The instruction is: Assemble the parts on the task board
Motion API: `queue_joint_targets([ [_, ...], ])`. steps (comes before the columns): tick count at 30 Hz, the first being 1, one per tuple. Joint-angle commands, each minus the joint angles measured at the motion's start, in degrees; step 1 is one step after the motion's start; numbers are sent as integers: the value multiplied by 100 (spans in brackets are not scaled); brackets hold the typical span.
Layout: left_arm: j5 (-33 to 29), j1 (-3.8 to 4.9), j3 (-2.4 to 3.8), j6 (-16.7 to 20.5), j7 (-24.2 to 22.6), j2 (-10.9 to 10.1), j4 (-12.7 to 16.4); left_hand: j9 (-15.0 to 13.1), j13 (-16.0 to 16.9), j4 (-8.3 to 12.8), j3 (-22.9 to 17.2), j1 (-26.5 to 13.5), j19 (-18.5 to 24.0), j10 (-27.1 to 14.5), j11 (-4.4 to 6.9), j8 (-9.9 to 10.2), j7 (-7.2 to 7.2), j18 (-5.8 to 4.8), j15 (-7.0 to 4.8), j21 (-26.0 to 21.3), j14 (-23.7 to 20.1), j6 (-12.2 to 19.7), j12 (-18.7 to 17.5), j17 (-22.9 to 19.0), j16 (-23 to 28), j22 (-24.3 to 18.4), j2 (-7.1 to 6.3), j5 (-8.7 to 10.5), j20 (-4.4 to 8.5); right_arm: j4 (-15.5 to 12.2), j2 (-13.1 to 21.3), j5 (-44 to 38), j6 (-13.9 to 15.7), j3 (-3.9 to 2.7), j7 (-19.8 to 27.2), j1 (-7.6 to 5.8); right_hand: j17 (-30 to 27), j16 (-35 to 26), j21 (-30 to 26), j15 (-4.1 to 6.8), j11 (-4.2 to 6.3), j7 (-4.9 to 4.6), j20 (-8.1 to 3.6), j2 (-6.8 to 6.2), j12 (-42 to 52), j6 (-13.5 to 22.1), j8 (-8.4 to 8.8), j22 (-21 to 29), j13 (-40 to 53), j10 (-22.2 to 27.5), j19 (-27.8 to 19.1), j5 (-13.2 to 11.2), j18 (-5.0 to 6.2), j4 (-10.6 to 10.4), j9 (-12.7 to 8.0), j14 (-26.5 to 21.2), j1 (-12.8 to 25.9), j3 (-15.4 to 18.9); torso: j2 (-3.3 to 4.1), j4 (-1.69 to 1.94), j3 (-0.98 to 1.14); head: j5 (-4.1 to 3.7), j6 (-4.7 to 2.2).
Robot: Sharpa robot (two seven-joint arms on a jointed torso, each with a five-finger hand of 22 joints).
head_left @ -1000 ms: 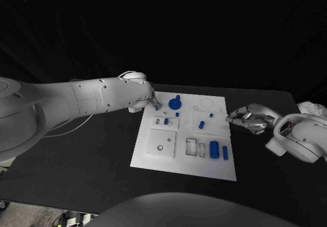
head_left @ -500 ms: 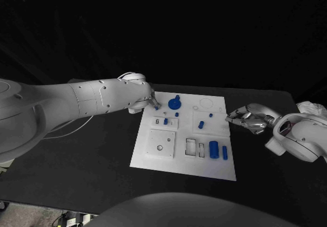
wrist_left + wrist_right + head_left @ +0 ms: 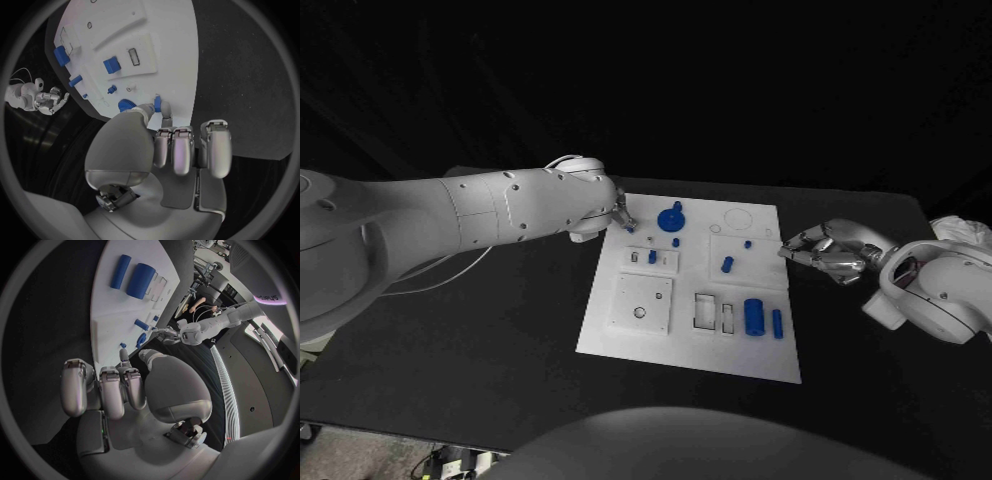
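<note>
The white task board [image 3: 635,338] lies in the middle of the black table. My left hand [image 3: 615,212] is over its far left corner and pinches a small blue peg [image 3: 157,104] between thumb and a finger, the peg's tip down at the board [image 3: 164,45]. A blue round knob [image 3: 671,213] stands just beside it. Small blue pegs [image 3: 727,264] stand mid-board; a thick blue cylinder [image 3: 754,315] and a slim one [image 3: 776,322] lie near the right edge. My right hand [image 3: 825,253] hovers off the board's right edge, fingers curled in, holding nothing.
White inset plates with slots [image 3: 643,303] sit on the board's near left. The board's right edge [image 3: 100,315] runs just left of the right hand [image 3: 119,385]. Black table [image 3: 488,330] stretches to both sides of the board.
The left arm has shifted very slightly while the hand keeps the peg at the board's far left corner. The right hand has not moved.
</note>
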State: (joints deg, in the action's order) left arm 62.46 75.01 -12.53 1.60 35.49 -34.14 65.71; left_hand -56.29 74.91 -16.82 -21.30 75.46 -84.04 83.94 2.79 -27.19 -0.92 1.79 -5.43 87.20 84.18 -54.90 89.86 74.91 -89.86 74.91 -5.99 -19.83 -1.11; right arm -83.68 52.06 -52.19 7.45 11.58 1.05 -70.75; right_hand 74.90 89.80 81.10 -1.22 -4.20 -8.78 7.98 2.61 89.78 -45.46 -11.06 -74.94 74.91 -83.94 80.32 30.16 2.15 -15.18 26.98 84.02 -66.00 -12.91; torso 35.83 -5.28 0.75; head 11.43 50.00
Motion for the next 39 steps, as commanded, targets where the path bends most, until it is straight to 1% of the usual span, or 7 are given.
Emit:
queue_joint_targets([
  [1, 70, 20, 7, 94, -59, -74, 147, -2, 1509, 116, -189, 0, -338, 606, 52, -28, 49, -70, -36, -30, 582, -80, 14, 1509, -14, 1220, -82, -1, 38, 9, -8, -12, -79, 1, 8, 5, 1510, 20, -11, -55, -49, 5, 15, -21, 22, -40, 30, -1114, 1509, -606, -39, 39, 80, 3, 6, 598, -23, -30, -9, 1, 3, 6, 0],
  [7, 133, 150, 12, 21, -155, -314, 565, -11, 1509, 126, -399, -19, -330, 606, 56, -30, 54, -66, -40, -44, 582, -92, 14, 1509, -14, 1213, -204, 86, 39, 21, -15, -12, -83, 2, -7, 7, 1510, 20, -21, -55, -49, 4, 16, -22, 22, -40, 31, -1110, 1509, -606, -49, 44, 83, 3, 6, 598, -24, -33, -33, 3, 11, 28, 0],
  [11, 145, 236, 11, -127, -179, -454, 833, -13, 1509, 130, -448, -22, -330, 606, 57, -32, 55, -66, -40, -45, 582, -99, 14, 1509, -14, 1213, -229, 108, 40, 27, -16, -12, -85, 2, -12, 9, 1510, 20, -21, -55, -49, 4, 16, -22, 22, -40, 31, -1110, 1509, -606, -49, 44, 83, 3, 6, 598, -24, -33, -39, 3, 8, 33, 0],
  [17, 79, 272, 1, -452, -109, -595, 1162, -17, 1509, 107, -539, -77, -316, 606, 53, -32, 48, -61, -37, -64, 582, -113, 14, 1509, -14, 1200, -262, 222, 38, 21, -4, -12, -97, 2, -24, 11, 1510, 20, -20, -55, -50, 3, 16, -23, 22, -40, 32, -1111, 1509, -606, -48, 47, 82, 4, 7, 598, -24, -36, -18, -3, 0, 31, 0],
  [22, 52, 273, -11, -578, -55, -679, 1414, -16, 1509, 97, -565, -104, -308, 606, 49, -25, 43, -57, -34, -75, 582, -107, 14, 1509, -14, 1192, -265, 259, 37, 17, 10, -12, -109, 2, -29, 20, 1510, 20, -22, -56, -50, 3, 16, -27, 22, -39, 33, -1110, 1509, -606, -50, 51, 83, 6, 7, 598, -25, -38, -29, 10, -3, 18, 0],
  [27, 94, 247, -23, -632, -33, -690, 1557, -15, 1509, 92, -574, -116, -305, 606, 46, -21, 40, -56, -33, -79, 582, -101, 14, 1509, -14, 1189, -262, 268, 36, 14, 12, -11, -110, 2, -31, 25, 1510, 20, -22, -56, -50, 3, 16, -27, 22, -39, 33, -1110, 1509, -606, -50, 51, 83, 6, 7, 598, -25, -38, -27, 8, 5, 57, 0],
  [39, 187, 90, -44, -755, 20, -590, 1570, -16, 1509, 89, -607, -144, -286, 606, 39, -9, 31, -49, -26, -102, 582, -75, 14, 1509, -14, 1172, -244, 257, 32, 11, -4, -10, -110, 2, -25, 31, 1510, 20, -28, -57, -50, 2, 17, -38, 22, -35, 37, -1108, 1509, -606, -56, 59, 84, 14, 6, 598, -29, -43, -19, -3, 3, 95, 0],
])
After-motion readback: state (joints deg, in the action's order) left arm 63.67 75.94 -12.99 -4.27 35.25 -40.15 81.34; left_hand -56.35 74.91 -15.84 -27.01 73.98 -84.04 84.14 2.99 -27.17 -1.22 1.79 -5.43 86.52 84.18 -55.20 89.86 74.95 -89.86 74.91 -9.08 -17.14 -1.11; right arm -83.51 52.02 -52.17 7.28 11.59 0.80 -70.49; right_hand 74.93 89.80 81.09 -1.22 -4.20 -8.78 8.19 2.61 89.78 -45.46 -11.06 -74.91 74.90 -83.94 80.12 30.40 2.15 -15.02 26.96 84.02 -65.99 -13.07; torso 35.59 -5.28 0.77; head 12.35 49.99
